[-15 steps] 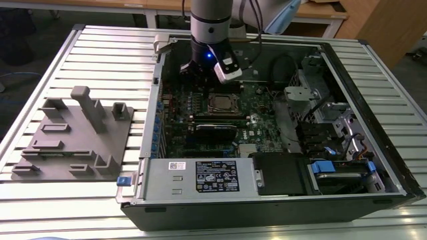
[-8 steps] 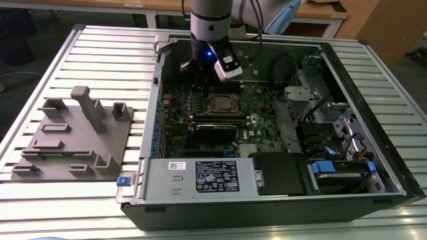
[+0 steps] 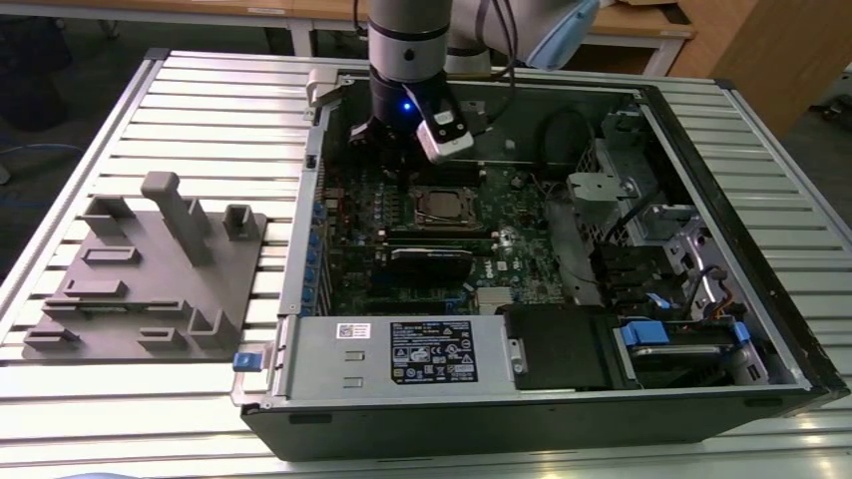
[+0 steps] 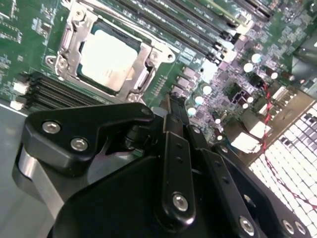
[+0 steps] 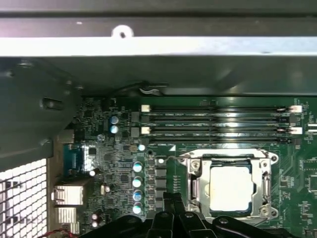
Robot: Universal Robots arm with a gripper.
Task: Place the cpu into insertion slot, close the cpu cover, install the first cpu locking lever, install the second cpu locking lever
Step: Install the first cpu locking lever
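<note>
Here, the flat silver-grey square cpu (image 4: 110, 59) sits in the metal-rimmed insertion slot (image 3: 421, 200), upper centre of the exterior view, framed by the silvery cpu cover (image 5: 196, 186). The black gripper (image 4: 172, 101) points down just beside it, fingers pressed together and empty. A slip could likely strike the round silver capacitors (image 5: 138, 181).

Slatted table (image 3: 200, 100) with open computer case (image 3: 533, 434) and grey, possibly plastic, fixture (image 3: 147, 294).

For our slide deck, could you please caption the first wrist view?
The cpu under the closed cpu cover, tool close beside it.
</note>
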